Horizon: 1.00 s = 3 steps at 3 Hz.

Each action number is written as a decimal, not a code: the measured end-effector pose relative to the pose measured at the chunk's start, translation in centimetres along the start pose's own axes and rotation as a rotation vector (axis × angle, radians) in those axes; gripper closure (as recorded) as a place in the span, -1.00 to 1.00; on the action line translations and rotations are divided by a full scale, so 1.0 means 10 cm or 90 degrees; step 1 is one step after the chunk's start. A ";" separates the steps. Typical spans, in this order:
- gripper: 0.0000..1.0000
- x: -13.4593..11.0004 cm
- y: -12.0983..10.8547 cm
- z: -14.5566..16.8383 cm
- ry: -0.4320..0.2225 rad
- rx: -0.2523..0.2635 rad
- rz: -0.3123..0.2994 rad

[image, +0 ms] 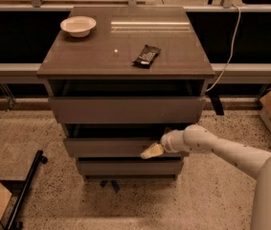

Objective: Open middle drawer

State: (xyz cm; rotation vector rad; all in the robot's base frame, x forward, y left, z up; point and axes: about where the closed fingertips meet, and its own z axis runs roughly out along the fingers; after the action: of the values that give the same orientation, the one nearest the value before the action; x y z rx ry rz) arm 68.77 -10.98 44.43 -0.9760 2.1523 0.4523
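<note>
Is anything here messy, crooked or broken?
Nothing spilled or broken. The top drawer juts out, and the middle drawer is ajar, with the gripper at its front's right end. On the cabinet top a dark packet lies at a slant; the white bowl sits upright.
</note>
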 end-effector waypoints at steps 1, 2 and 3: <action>-1.00 0.08 -0.06 0.14 0.016 -0.020 0.008; -0.69 0.19 -0.06 0.17 0.035 -0.033 0.023; -0.23 0.16 -0.06 0.14 0.035 -0.033 0.023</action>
State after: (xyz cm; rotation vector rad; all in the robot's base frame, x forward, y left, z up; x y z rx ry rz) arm 69.15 -11.42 42.34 -0.9898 2.2208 0.5070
